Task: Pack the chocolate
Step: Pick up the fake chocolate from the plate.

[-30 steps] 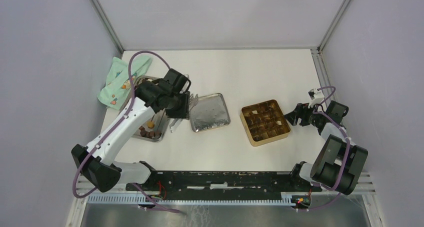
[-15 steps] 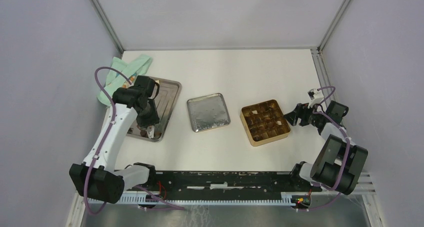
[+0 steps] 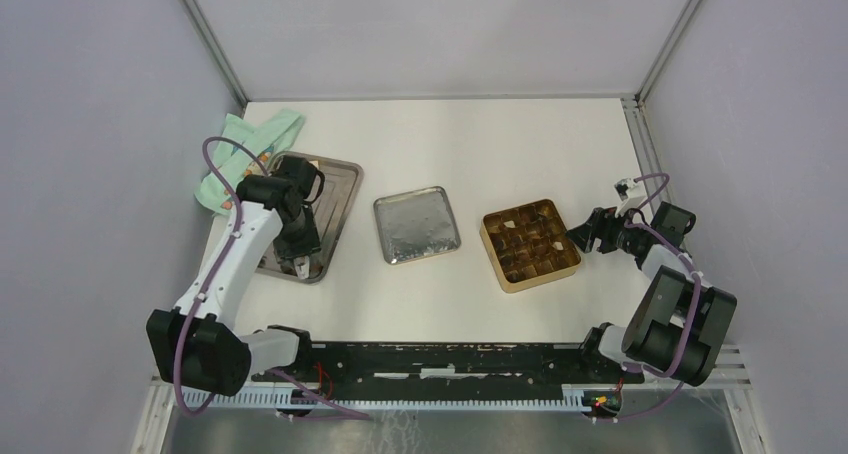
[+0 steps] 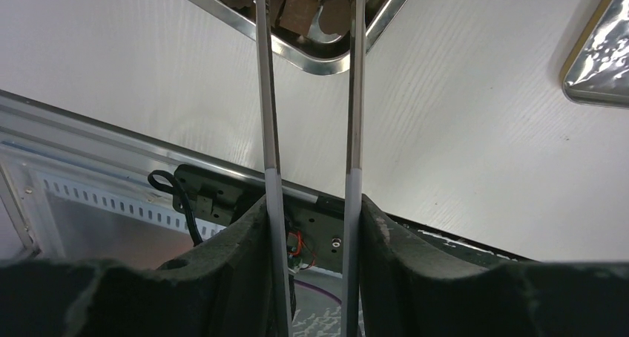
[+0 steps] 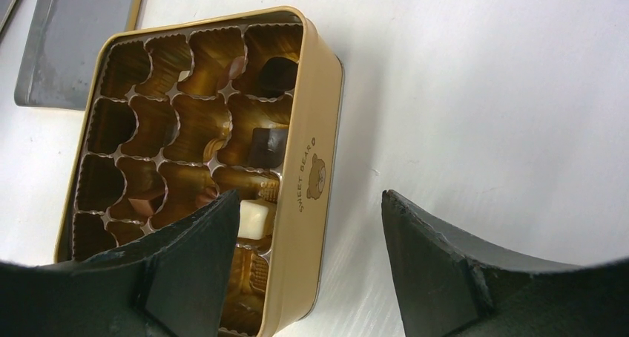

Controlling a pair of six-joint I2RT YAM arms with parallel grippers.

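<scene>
While the left tool [image 4: 311,220] pinches long metal tweezers [image 4: 354,92] spread over small brown chocolate chunks [image 4: 299,14] in the shiny steel tray [image 4: 311,61], it's pick-up time. The tips are cropped, so probably nothing's caught. Next: squeeze one chunk and carry it to the gold square tin [image 5: 315,114], whose side wall the wide-open right tool [image 5: 308,200] straddles.

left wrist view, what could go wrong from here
The long metal tweezers in the left pincer flank a mid-brown chocolate chunk in the silver steel tray; their thin arms might let it slip. The right pincer sits open close to the gold square tin and could nudge it.
</scene>
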